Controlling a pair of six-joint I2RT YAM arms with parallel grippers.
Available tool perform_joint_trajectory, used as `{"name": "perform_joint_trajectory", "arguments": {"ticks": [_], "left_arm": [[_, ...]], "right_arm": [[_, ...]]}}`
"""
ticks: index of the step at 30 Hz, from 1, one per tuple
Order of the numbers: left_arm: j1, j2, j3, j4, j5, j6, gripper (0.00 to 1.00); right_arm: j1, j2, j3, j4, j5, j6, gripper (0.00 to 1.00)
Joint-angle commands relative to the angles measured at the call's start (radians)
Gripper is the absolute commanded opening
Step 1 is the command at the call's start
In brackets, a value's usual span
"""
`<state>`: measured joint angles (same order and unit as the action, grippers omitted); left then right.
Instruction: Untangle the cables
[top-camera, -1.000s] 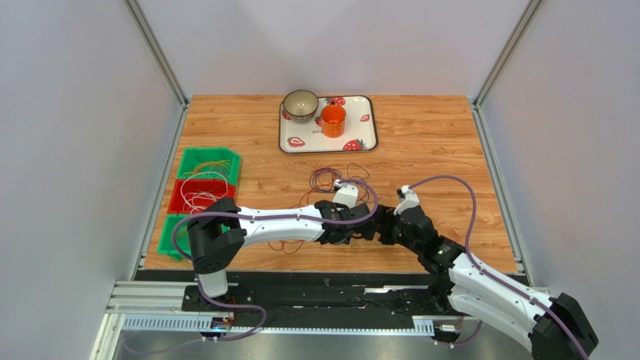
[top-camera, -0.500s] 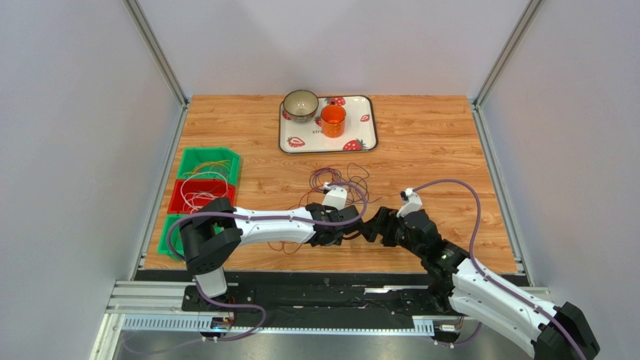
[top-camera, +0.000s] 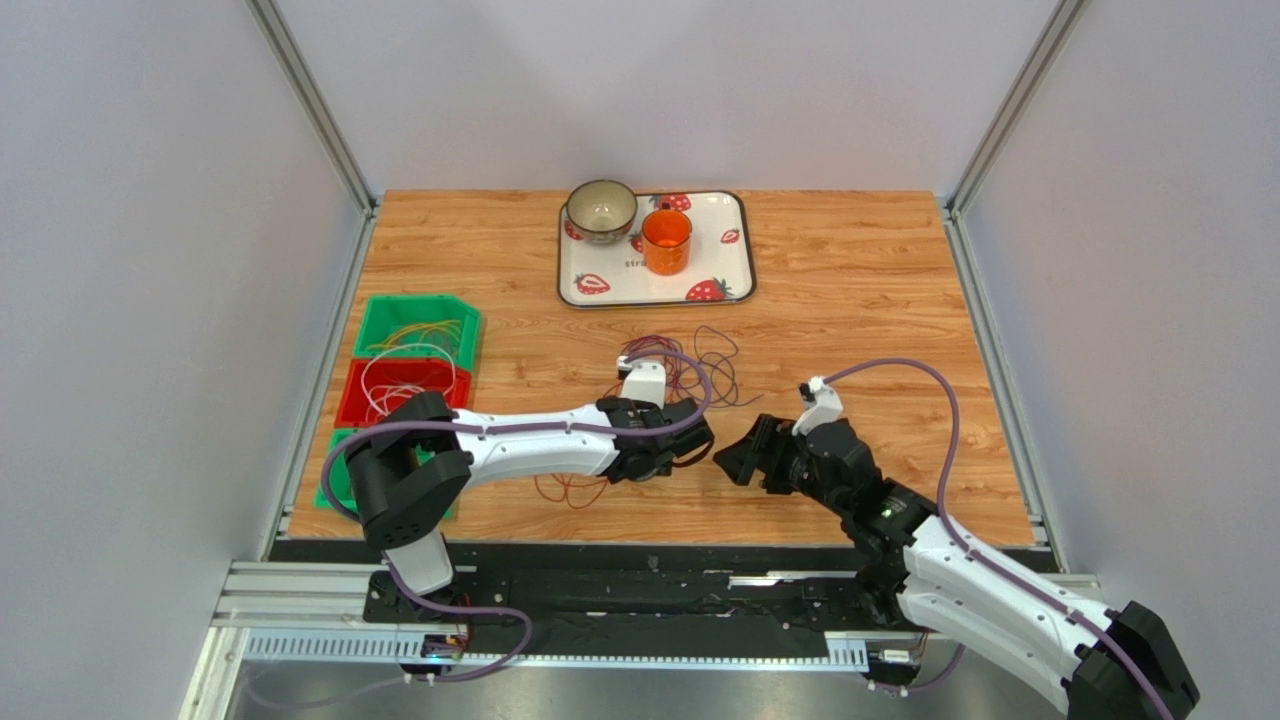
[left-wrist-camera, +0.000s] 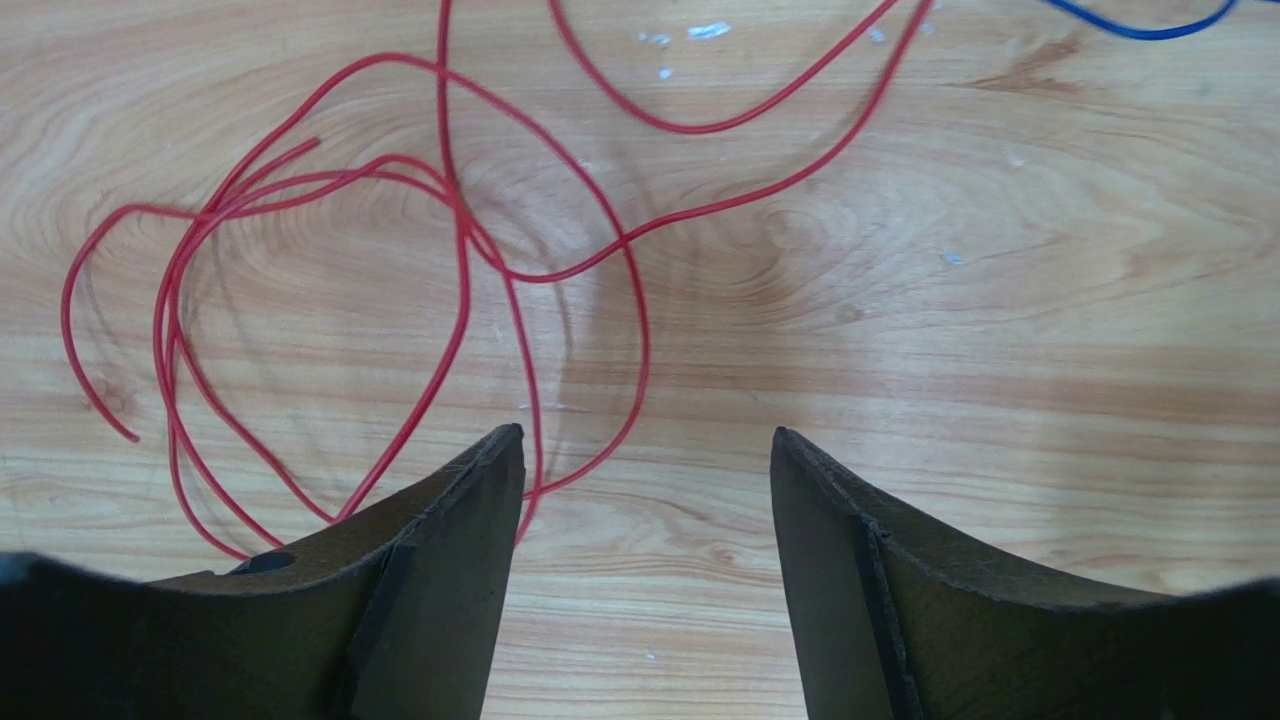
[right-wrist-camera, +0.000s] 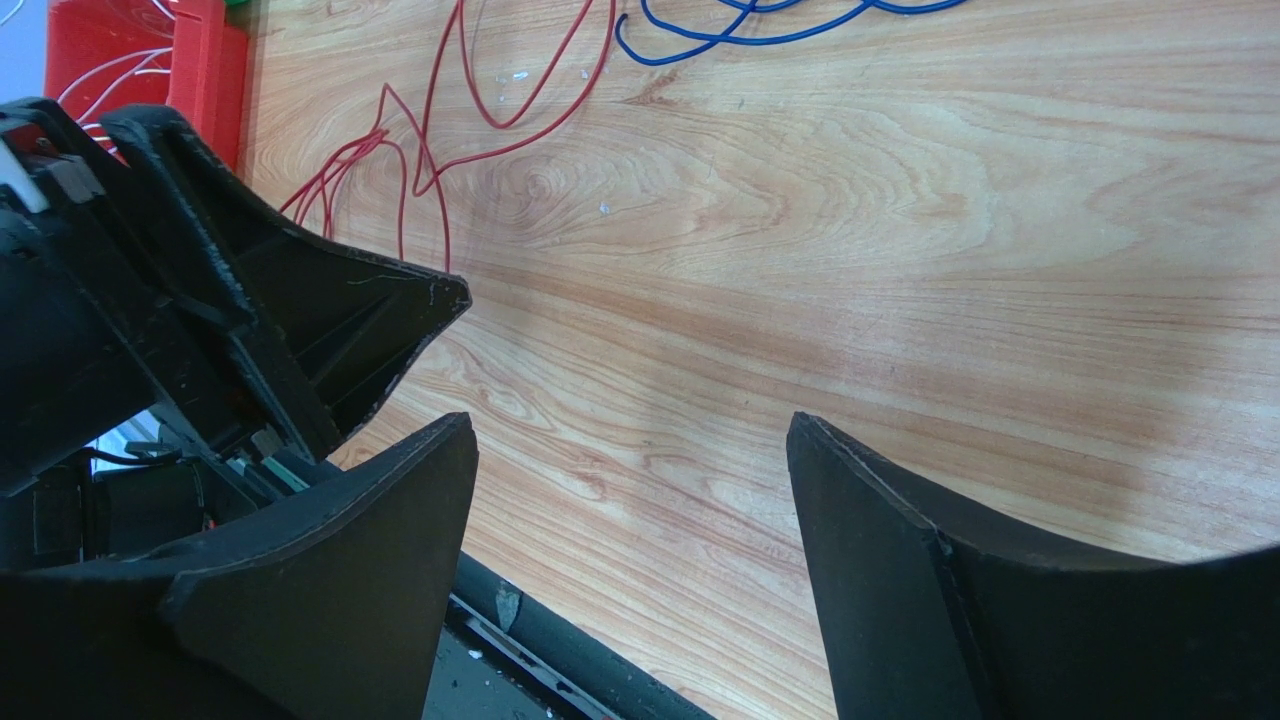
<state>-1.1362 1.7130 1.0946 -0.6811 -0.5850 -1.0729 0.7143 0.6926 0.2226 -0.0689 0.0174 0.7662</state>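
Observation:
A loose red cable (left-wrist-camera: 451, 255) lies in loops on the wood just ahead of my left gripper (left-wrist-camera: 646, 443), which is open with only bare table between its fingers. The same red cable (right-wrist-camera: 428, 158) and a blue cable (right-wrist-camera: 751, 33) show at the top of the right wrist view. From above, a dark tangle of cables (top-camera: 684, 357) lies beyond the left wrist. My left gripper (top-camera: 684, 453) and right gripper (top-camera: 733, 458) face each other a short gap apart. The right gripper (right-wrist-camera: 631, 428) is open over bare wood near the table's front edge.
Green bins (top-camera: 421, 327) and a red bin (top-camera: 394, 393) holding sorted wires stand along the left edge. A strawberry tray (top-camera: 721, 278) at the back carries a bowl (top-camera: 601, 210) and an orange cup (top-camera: 666, 240). The left gripper's black body (right-wrist-camera: 226, 330) fills the left of the right wrist view.
The left arm has drawn back to the left, opening a gap between the two grippers. Its jaws have spread wider. The right gripper has barely moved.

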Motion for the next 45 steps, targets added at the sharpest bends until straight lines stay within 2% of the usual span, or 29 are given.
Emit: {"name": "perform_joint_trajectory", "arguments": {"ticks": [1,9,12,15,18,19,21,27,35,40,45], "left_arm": [[0.019,-0.012,-0.053,0.027,-0.009,-0.070,0.70],[0.055,0.003,-0.111,0.152,0.056,-0.030,0.69],[0.056,0.031,-0.101,0.167,0.060,-0.036,0.62],[0.058,0.048,-0.094,0.175,0.062,-0.042,0.44],[0.064,0.050,-0.098,0.179,0.060,-0.048,0.23],[0.067,0.045,-0.101,0.176,0.060,-0.050,0.11],[0.069,0.034,-0.102,0.172,0.060,-0.045,0.00],[0.069,-0.073,-0.084,0.080,0.067,-0.024,0.00],[0.081,-0.424,-0.075,-0.090,0.036,0.040,0.00],[0.113,-0.648,0.002,-0.251,0.002,0.093,0.00],[0.162,-0.791,0.100,-0.406,-0.033,0.136,0.00]], "right_arm": [[-0.003,0.010,0.007,0.047,-0.002,-0.002,0.79],[-0.003,0.021,0.009,0.050,-0.036,-0.005,0.79],[-0.003,0.021,0.009,0.052,-0.037,-0.005,0.79],[-0.003,0.021,0.008,0.058,-0.039,-0.004,0.79],[-0.003,0.021,0.008,0.058,-0.040,-0.005,0.79],[-0.003,0.015,0.004,0.058,-0.040,-0.007,0.79],[-0.004,0.007,0.001,0.057,-0.040,-0.007,0.79],[-0.003,-0.015,-0.006,0.060,-0.040,-0.008,0.80],[-0.003,0.027,0.011,0.060,-0.048,-0.010,0.79],[-0.003,0.033,0.015,0.057,-0.048,-0.010,0.79],[-0.003,0.039,0.021,0.052,-0.051,-0.011,0.78]]}}
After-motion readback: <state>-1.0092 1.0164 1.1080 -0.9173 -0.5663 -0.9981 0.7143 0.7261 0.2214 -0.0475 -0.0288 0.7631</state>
